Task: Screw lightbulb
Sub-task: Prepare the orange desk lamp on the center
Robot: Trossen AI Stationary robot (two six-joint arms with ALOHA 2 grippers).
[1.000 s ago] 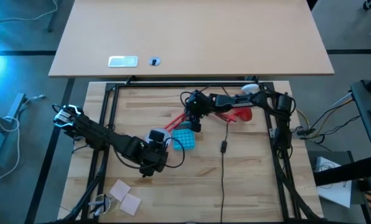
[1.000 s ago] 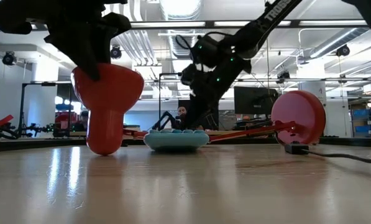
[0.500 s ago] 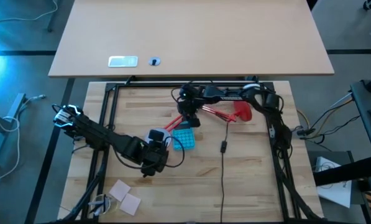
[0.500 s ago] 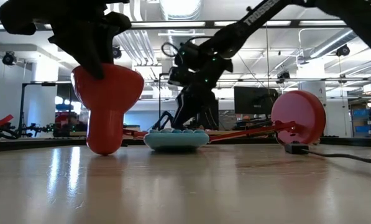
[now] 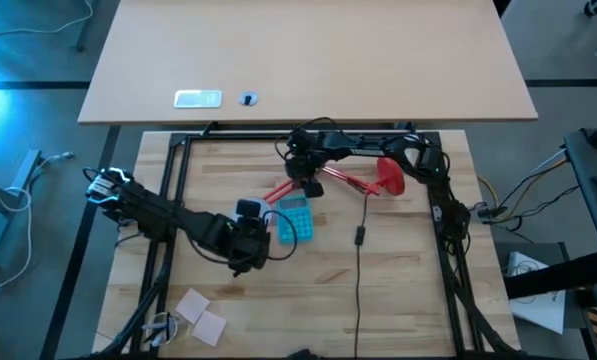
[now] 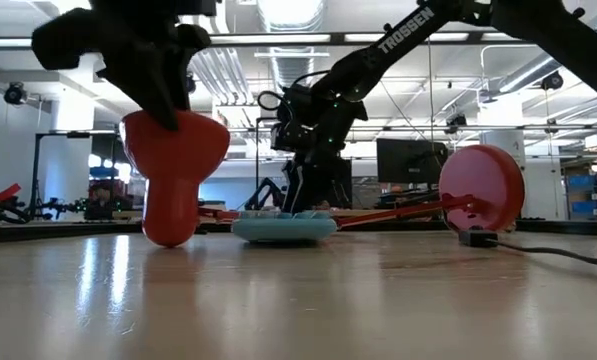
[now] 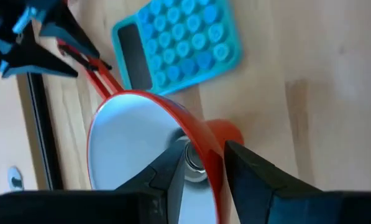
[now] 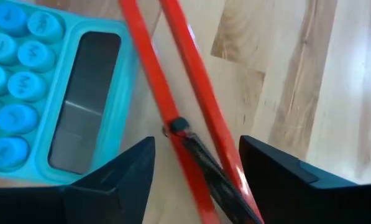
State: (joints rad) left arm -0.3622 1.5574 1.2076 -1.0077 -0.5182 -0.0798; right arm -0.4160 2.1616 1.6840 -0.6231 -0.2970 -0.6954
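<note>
The red desk lamp lies on the table: its round base (image 5: 390,175) at the far right, its thin red arm rods (image 8: 173,99) running left, and its shade (image 6: 173,160) with the white inside (image 7: 129,155) facing up. My left gripper (image 7: 204,163) is shut on the shade's rim. My right gripper (image 8: 194,165) hovers open over the arm rods, one finger on either side, beside a blue calculator (image 5: 296,215). The lightbulb is out of view; the socket (image 7: 194,158) inside the shade looks grey. My left gripper holds the shade by its red rim (image 7: 205,140), one finger (image 7: 169,171) inside the white bowl and one (image 7: 250,171) outside. The fingers come from above, pointing down. The shade stands open side up, its narrow neck (image 6: 168,232) down at the tabletop.
A black cable with an inline switch (image 5: 359,236) runs from the base toward the near edge. Pale square pads (image 5: 200,315) lie near the front left. Black frame rails (image 5: 173,180) border the wooden work surface.
My right gripper has moved toward the table's left and come down over the lamp's arm rods by the calculator, staying open. My left gripper keeps its hold on the shade, which has shifted only slightly.
</note>
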